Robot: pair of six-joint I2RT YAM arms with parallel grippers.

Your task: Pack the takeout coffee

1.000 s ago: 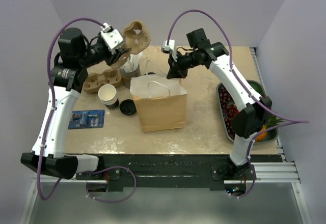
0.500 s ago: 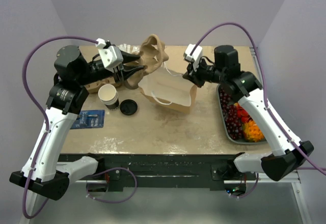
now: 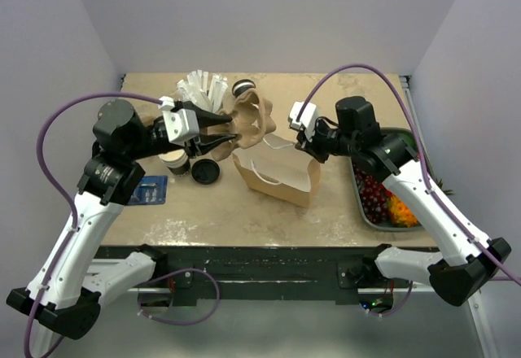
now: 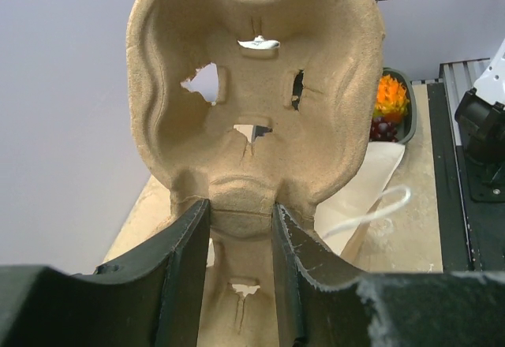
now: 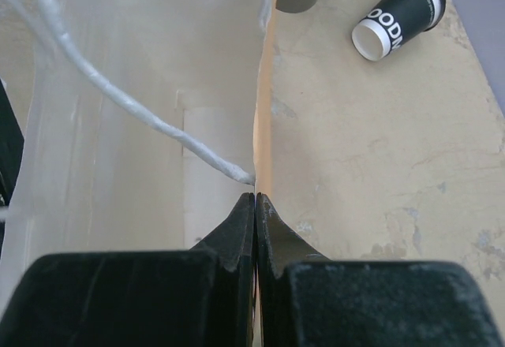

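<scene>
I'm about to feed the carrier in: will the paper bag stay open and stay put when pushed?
Probably floppy: the paper bag looks thin, and the right gripper pinches just one edge of its wall. It likely slides or buckles if the cup carrier in the left gripper nudges it. Its cord handle stands up in an arc.

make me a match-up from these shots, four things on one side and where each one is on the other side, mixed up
Things
1. pulp cup carrier
2. paper bag
3. loose black lid
4. fruit tray

Places
a. at the right edge of the table
b. rim pinched by the right gripper
c. flat on the table, in no gripper
d. held by the left gripper

Pairs: 1-d, 2-b, 3-c, 4-a
</scene>
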